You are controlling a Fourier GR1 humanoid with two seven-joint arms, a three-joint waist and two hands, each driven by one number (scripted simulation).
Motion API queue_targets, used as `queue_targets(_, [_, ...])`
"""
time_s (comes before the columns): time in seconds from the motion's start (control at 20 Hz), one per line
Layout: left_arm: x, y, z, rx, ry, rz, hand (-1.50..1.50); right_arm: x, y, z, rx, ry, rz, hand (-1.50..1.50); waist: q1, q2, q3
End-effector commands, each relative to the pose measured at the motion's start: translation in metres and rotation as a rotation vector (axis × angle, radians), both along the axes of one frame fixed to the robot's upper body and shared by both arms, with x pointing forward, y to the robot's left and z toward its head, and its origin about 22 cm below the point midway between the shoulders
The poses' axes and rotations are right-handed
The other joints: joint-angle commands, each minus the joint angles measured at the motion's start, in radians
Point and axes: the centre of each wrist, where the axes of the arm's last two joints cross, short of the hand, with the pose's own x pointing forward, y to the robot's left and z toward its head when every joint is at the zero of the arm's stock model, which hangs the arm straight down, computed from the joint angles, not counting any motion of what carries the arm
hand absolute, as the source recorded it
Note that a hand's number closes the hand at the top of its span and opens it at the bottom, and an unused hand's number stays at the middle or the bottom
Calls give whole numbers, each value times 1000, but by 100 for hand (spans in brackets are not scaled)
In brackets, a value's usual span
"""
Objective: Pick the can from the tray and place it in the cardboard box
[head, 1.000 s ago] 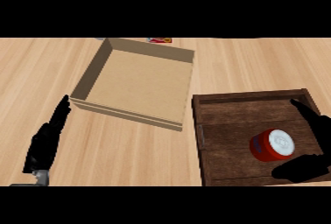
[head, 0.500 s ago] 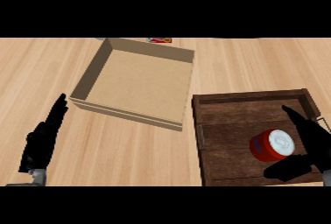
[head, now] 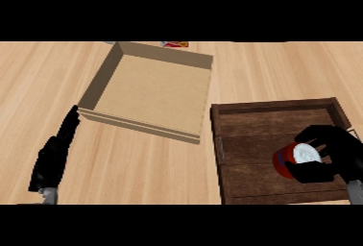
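The can [head: 296, 161], red with a white top, sits in the dark wooden tray [head: 269, 115] toward its right side, a bit below the tray's middle, and the right hand [head: 333, 153] is wrapped about it from the right: black fingers arch over the top edge of the can and come down on its far side, while another part of the hand curls in under it, so the can shows only through the gap, its white top and a strip of red on the left left uncovered. The hand looks closed round the can, touching it above, below and on the right; whether the can is lifted off the tray floor or resting on it I cannot tell from here. The tray lies at the right of the wooden counter [head: 142, 163], and the cardboard box [head: 152, 93] stands open to the upper left of it, its near right corner just beside the tray's upper left corner, nothing showing inside. Over by the left edge the left hand [head: 55, 156] is held with straight fingers pointing up toward the box's lower left corner, holding nothing. A small red and yellow thing [head: 175, 44] peeks out past the box's far wall
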Motion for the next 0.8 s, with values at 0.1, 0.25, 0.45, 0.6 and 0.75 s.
queue_targets(0.1, [2, -1, 9, 9, -4, 6, 0, 14, 1, -1, -166, -47, -56, 150, 3, 2, 2])
queue_targets(0.25, [14, -12, 10, -7, -28, -77, 0, 44, 5, -3, -203, -104, 341, 150, 84, 29, 6])
queue_targets(0.45, [20, -25, 14, -5, -55, -146, 0, 54, 19, 13, -247, -154, 652, 150, 176, 62, 10])
queue_targets(0.6, [26, -28, 18, -8, -64, -155, 0, 77, 12, 21, -259, -238, 766, 150, 165, 58, 10])
queue_targets(0.75, [27, -33, 16, -8, -62, -152, 0, 100, -4, 25, -270, -302, 826, 150, 155, 54, 9])
